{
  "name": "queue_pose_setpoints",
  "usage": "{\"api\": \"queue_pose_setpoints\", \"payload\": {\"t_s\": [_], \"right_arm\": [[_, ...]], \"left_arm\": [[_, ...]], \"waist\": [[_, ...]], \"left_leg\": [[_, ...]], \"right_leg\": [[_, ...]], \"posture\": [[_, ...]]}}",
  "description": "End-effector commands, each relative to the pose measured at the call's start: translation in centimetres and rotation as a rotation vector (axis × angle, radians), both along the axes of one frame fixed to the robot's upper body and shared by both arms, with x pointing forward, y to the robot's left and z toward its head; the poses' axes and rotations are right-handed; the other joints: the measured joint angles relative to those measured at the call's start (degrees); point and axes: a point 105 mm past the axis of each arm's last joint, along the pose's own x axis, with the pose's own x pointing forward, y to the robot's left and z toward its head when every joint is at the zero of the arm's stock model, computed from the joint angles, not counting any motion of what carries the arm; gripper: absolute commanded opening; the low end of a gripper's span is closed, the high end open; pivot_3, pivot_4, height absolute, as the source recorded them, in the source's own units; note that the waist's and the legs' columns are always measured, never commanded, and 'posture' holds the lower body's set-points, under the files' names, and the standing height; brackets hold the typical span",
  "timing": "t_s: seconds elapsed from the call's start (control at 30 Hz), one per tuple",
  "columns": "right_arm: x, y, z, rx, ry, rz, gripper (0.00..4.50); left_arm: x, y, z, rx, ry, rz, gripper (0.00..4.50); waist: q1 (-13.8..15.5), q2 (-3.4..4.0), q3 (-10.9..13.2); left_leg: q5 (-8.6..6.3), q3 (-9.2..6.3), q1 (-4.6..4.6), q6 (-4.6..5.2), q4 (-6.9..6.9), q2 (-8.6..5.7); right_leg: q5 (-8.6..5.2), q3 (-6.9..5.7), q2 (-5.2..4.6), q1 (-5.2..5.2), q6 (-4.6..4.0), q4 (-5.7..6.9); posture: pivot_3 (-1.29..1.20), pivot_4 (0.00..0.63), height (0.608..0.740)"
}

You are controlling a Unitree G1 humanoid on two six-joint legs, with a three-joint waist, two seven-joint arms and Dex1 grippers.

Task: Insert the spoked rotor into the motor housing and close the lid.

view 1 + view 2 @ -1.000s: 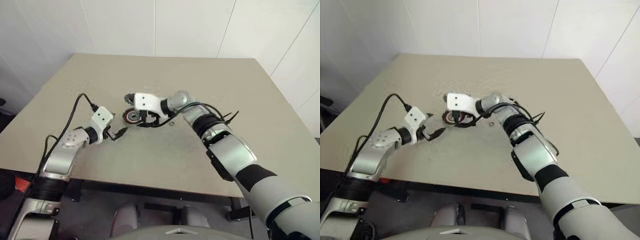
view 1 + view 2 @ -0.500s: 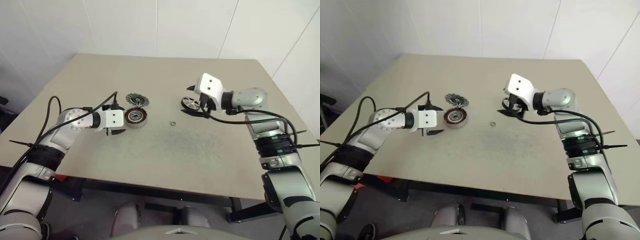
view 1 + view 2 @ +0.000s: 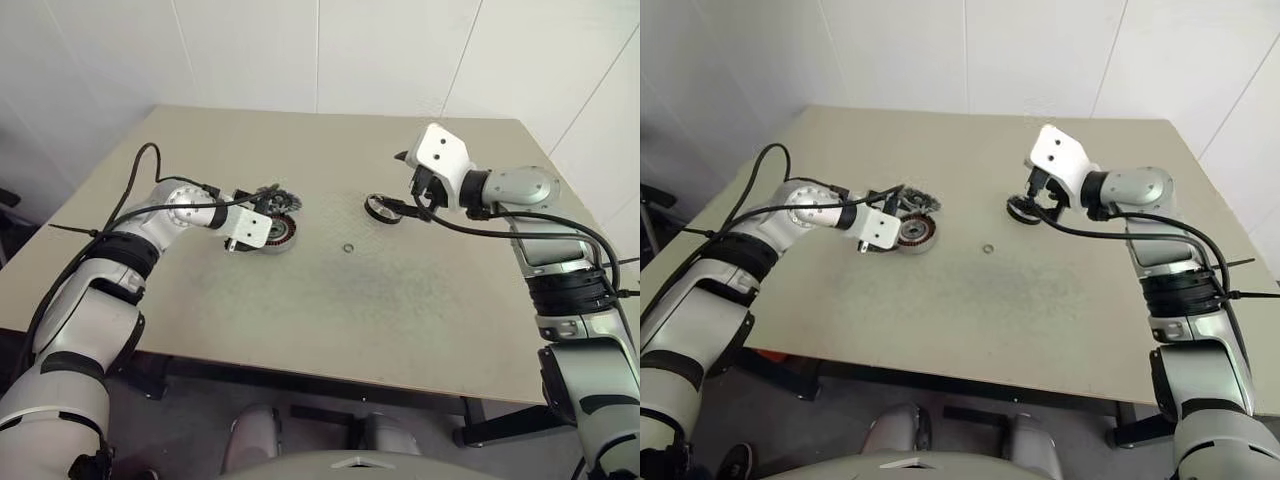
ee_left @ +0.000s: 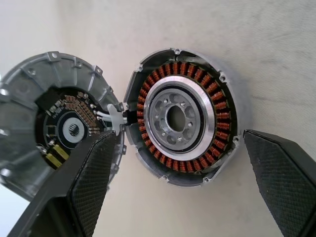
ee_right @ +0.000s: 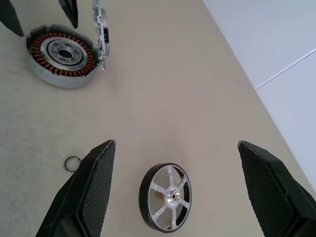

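Head stereo pair: high, looking down over desk (image 3: 420, 300) | left wrist: close above motor housing (image 4: 181, 115) | right wrist: farther, sharing motor housing.

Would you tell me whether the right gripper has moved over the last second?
Yes: the right gripper swung right, from over the housing to the rotor.

On the surface (image 3: 420, 300), the motor housing (image 3: 273, 234) lies left, the lid (image 3: 276, 199) just behind it, the spoked rotor (image 3: 380, 209) well right, and a small ring (image 3: 347, 248) between.

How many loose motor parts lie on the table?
4: the housing at the left pincer, the lid touching it behind, a small ring mid-table, and the spoked wheel under the right pincer.
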Motion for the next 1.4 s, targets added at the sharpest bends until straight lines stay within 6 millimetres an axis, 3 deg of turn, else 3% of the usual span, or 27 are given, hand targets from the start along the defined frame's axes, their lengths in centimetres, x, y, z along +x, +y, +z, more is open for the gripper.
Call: {"api": "queue_pose_setpoints", "payload": {"t_s": [0.03,0.47,0.63,0.87,1.03,1.2,1.4], "right_arm": [[0.3,-0.5,2.4,0.016,-0.078,-0.013,4.48],[1.2,-1.1,4.2,0.012,-0.108,-0.018,4.48],[1.2,-1.3,4.2,0.008,-0.106,-0.017,4.48],[1.2,-1.2,4.3,0.019,-0.106,-0.014,4.48],[1.2,-1.3,4.2,0.010,-0.107,-0.016,4.48],[1.3,-1.6,4.2,0.010,-0.109,-0.026,4.48],[1.5,-1.4,4.6,0.031,-0.126,-0.040,4.48]], "left_arm": [[0.2,0.0,1.5,0.068,-0.035,-0.063,4.36],[-0.6,0.1,1.1,0.209,0.031,-0.156,4.36],[0.1,0.6,0.8,0.238,0.010,-0.114,4.36],[0.5,-0.6,-0.6,0.241,0.014,-0.101,4.36],[1.0,-1.8,-0.4,0.235,-0.009,-0.108,4.36],[1.5,-2.0,0.0,0.251,-0.031,-0.101,4.36],[1.3,-1.8,-0.8,0.297,-0.007,-0.111,4.36]], "waist": [[0.07,-0.01,0.00],[0.79,-0.01,0.01],[1.25,-0.01,0.01],[1.55,-0.02,0.01],[1.73,-0.02,0.01],[1.73,-0.03,0.02],[1.80,-0.03,0.02]], "left_leg": [[0.00,0.00,0.00,0.00,0.00,0.01],[0.00,0.02,-0.02,0.00,0.00,0.01],[0.00,0.02,-0.02,0.00,0.00,0.01],[0.00,0.01,-0.03,0.00,0.01,0.00],[0.00,0.01,-0.05,0.01,0.01,0.01],[0.00,0.00,-0.07,0.02,0.04,0.01],[-0.01,-0.01,-0.08,0.03,0.04,0.00]], "right_leg": [[0.00,-0.01,0.00,0.00,0.00,0.00],[0.00,-0.01,-0.01,-0.03,-0.02,0.02],[0.00,-0.01,-0.01,-0.02,-0.02,0.04],[0.00,-0.01,-0.01,-0.02,-0.02,0.04],[0.01,-0.02,-0.01,-0.03,-0.02,0.03],[0.01,-0.03,-0.01,-0.03,-0.02,0.03],[0.01,-0.04,-0.01,-0.03,-0.02,0.03]], "posture": [[0.00,0.000,0.740],[0.00,0.000,0.740],[0.00,0.000,0.740],[0.00,0.000,0.740],[0.00,0.000,0.740],[0.00,0.000,0.740],[0.00,0.000,0.740]]}}
